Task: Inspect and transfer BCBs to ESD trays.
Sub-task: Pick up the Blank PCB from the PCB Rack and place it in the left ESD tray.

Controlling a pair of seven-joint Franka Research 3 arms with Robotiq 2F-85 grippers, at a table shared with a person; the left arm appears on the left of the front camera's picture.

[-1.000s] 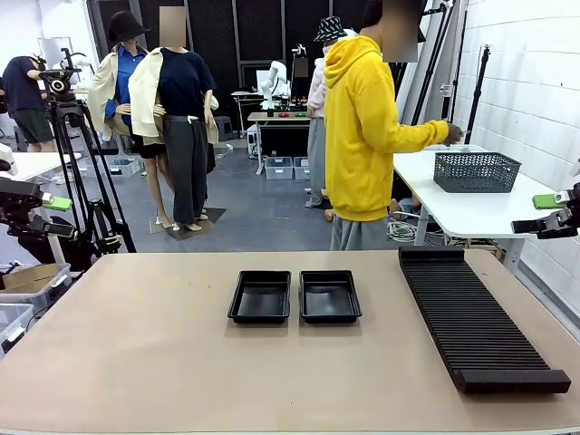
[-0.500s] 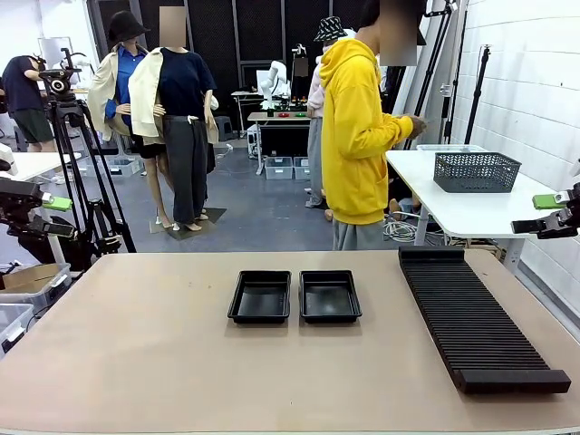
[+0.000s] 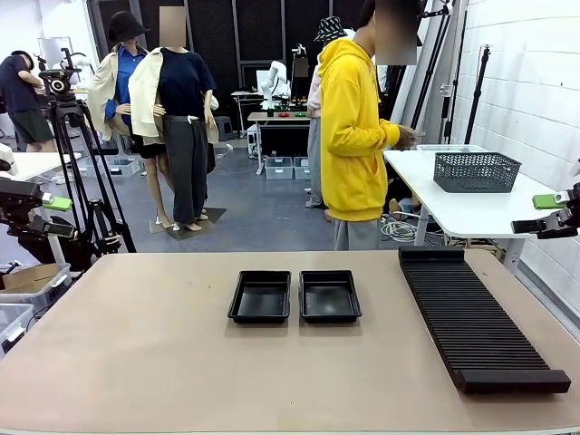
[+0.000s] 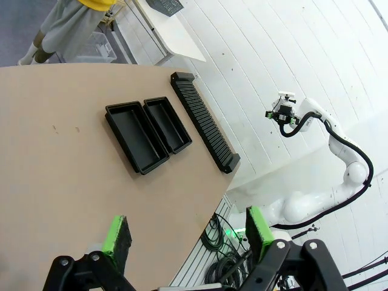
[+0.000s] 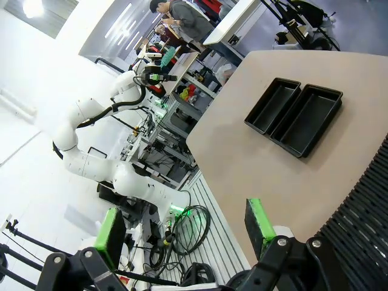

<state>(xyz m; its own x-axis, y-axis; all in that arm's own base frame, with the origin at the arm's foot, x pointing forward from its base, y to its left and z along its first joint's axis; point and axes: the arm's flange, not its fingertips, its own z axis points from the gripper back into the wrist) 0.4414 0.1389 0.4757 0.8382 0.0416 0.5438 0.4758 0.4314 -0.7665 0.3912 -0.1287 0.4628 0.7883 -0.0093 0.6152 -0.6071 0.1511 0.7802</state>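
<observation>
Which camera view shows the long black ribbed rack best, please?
The front view: the rack lies whole and near. The left wrist view shows it whole but small; the right wrist view catches one corner.

Tan table (image 3: 136, 362): ESD trays (image 3: 260, 297) side by side at centre; black ribbed rack (image 3: 476, 317) right side.

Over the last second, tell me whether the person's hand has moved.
Yes. The person's hand has pulled back from the grey mesh basket toward the yellow hoodie.
</observation>
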